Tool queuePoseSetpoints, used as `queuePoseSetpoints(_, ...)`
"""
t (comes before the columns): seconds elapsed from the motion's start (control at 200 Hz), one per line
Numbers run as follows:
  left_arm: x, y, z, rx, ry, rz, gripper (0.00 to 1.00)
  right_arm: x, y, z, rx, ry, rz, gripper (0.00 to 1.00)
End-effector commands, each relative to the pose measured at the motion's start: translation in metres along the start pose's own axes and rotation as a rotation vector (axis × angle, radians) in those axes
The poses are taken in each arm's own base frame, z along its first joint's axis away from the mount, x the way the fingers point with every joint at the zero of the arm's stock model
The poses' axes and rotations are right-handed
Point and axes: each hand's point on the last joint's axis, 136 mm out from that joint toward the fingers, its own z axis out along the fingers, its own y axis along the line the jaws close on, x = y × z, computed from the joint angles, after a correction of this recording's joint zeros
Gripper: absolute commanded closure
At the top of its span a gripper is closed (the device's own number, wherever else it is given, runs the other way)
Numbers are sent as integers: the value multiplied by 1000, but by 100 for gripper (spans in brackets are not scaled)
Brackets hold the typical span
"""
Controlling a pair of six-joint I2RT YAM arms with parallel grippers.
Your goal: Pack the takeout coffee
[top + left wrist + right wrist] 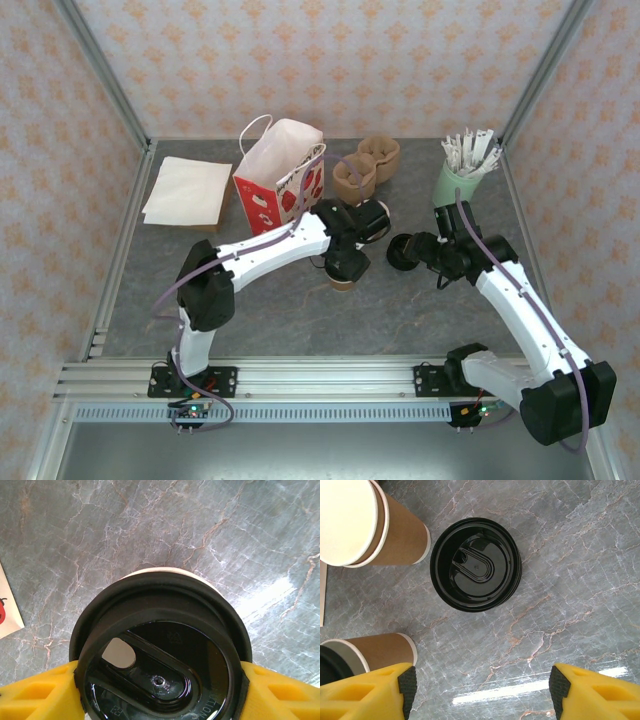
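The small paper coffee cup with brown sleeve is upright at mid-table, its long axis vertical and its open rim facing up, in front of the red-and-white paper bag (280,175). The left gripper (160,680) clasps a black plastic lid just over it, a yellow finger on either side. The right gripper (481,687) is spread wide and holds nothing; a loose black lid (476,564) lies flat nearby on the grey marbled table (270,310).

a: what sits along the back of the table (300,320)?
b: napkins (187,190) at left, then the paper bag (278,175), cup trays (366,163), and cup of sticks (462,175) at right.
a: and nearer?
b: the takeout coffee (343,282) in front of the trays, with 1 loose lid (405,250) just right of it.
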Motion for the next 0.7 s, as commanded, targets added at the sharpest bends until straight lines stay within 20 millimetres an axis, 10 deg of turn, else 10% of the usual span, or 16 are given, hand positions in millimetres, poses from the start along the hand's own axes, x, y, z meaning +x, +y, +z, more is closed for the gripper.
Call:
queuePoseSetpoints(0.0, -1, 6, -7, -40, -5, 20, 37, -2, 2, 1, -14, -10, 9, 28)
queuePoseSetpoints(0.696, 3, 1, 5, -27, 28, 37, 34, -3, 7, 2, -36, 1, 7, 29)
